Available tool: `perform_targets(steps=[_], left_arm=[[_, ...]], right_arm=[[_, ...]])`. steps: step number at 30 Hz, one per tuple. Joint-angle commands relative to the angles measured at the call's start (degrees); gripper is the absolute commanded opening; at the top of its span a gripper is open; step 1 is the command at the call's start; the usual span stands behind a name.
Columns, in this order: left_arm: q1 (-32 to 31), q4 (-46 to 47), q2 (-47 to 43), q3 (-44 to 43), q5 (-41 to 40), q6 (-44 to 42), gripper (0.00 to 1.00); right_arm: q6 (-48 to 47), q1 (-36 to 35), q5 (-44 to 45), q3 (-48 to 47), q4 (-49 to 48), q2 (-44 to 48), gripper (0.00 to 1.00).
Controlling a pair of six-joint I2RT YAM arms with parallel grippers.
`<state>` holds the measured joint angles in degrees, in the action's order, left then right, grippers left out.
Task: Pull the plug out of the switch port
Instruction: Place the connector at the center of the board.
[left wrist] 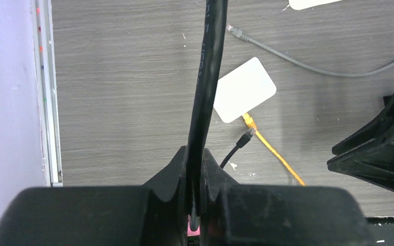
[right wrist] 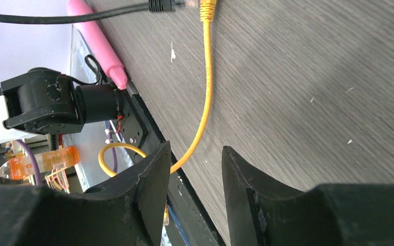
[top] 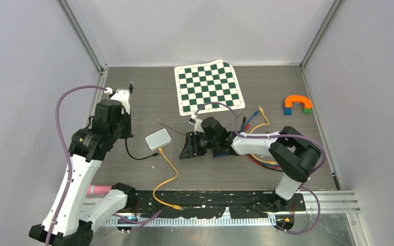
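The white switch (top: 158,139) lies flat on the table. A yellow plug (left wrist: 248,122) sits in its near edge, and its yellow cable (top: 168,177) runs toward the front. The black plug (left wrist: 244,138) hangs in the air just beside the yellow one, a little apart from the switch (left wrist: 244,90). My left gripper (left wrist: 195,151) is shut on the black cable (left wrist: 208,77), which runs from its fingers to that plug. My right gripper (top: 187,146) stands open and holds nothing, low over the table right of the switch. In the right wrist view the yellow cable (right wrist: 205,77) passes ahead of its fingers (right wrist: 156,169).
A checkered mat (top: 210,87) lies at the back. Coloured blocks (top: 297,105) sit at the far right. A bundle of loose cables (top: 256,125) lies under the right arm, and a grey cable (top: 172,125) lies behind the switch. A pink pen (top: 98,189) rests by the left base.
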<state>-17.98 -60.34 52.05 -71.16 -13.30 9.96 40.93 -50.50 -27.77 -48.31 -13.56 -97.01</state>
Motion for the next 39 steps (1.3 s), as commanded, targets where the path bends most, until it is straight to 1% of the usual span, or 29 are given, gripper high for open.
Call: perform_targets(steps=[1,3,4,5,6,8,10,14,16,18,21,23,27,30,31,33,35,37,38,39], left_arm=[[0.1,4.5,-0.8,-2.0,8.5,-0.1,0.0],[0.1,7.9,-0.5,-2.3,15.9,2.6,0.0],[0.1,10.1,-0.4,-2.3,19.0,4.1,0.0],[0.1,13.2,-0.2,-1.8,22.2,5.8,0.0],[0.1,15.5,0.1,-1.3,24.2,7.4,0.0],[0.1,19.2,1.0,-0.6,27.7,10.1,0.0],[0.1,22.9,2.3,0.2,30.2,13.0,0.0],[0.1,31.0,6.0,4.4,34.4,19.0,0.0],[0.0,38.2,7.7,9.7,36.2,22.7,0.0],[0.0,45.1,10.1,13.7,35.4,25.4,0.0],[0.0,52.0,16.2,17.3,32.2,28.5,0.0],[-0.1,60.8,20.7,19.3,32.2,31.7,0.0],[-0.3,70.0,30.5,19.3,32.9,35.9,0.0],[-0.4,73.9,36.4,18.3,35.4,37.7,0.0],[-0.5,73.1,37.8,17.6,35.8,38.0,0.0],[-0.5,68.9,39.9,16.2,35.8,37.3,0.11],[-0.9,64.7,39.5,16.1,34.9,35.0,0.22],[-1.6,59.7,37.1,16.6,31.5,31.6,0.25],[-1.8,56.6,35.4,17.1,29.5,30.2,0.33],[-2.0,53.6,33.9,17.7,27.0,28.7,0.44]], right_arm=[[1.0,0.0,9.6,1.6,0.1,4.9,0.46],[1.8,-0.3,17.5,5.2,-0.5,9.9,0.47],[1.9,-0.4,19.9,7.5,-0.9,13.6,0.47],[1.8,-0.4,24.4,8.5,-1.1,15.5,0.47],[1.6,-0.4,26.0,10.4,-1.1,19.3,0.47],[1.1,-0.4,35.1,12.8,-0.6,24.7,0.47],[0.5,-0.3,39.6,14.5,0.5,29.0,0.47],[0.9,-0.3,46.2,17.1,2.7,35.1,0.47],[1.8,-0.3,48.0,18.5,3.0,37.7,0.47],[2.2,-0.3,48.9,19.4,3.1,39.8,0.47],[1.4,-0.2,50.1,19.8,3.9,42.4,0.47],[0.7,-0.2,50.6,19.2,5.3,42.7,0.47],[0.3,-0.1,48.2,18.3,6.5,41.5,0.47],[1.2,-0.1,46.2,18.3,6.5,39.8,0.47],[1.4,-0.1,45.4,18.2,6.4,39.5,0.47],[1.8,-0.1,44.4,18.1,6.3,38.5,0.47],[1.6,-0.1,43.7,17.9,6.3,37.6,0.47],[1.3,0.0,43.1,17.3,6.3,36.5,0.47],[1.2,0.0,42.9,17.1,6.3,35.7,0.47],[1.1,0.0,42.4,16.6,6.2,35.2,0.47]])
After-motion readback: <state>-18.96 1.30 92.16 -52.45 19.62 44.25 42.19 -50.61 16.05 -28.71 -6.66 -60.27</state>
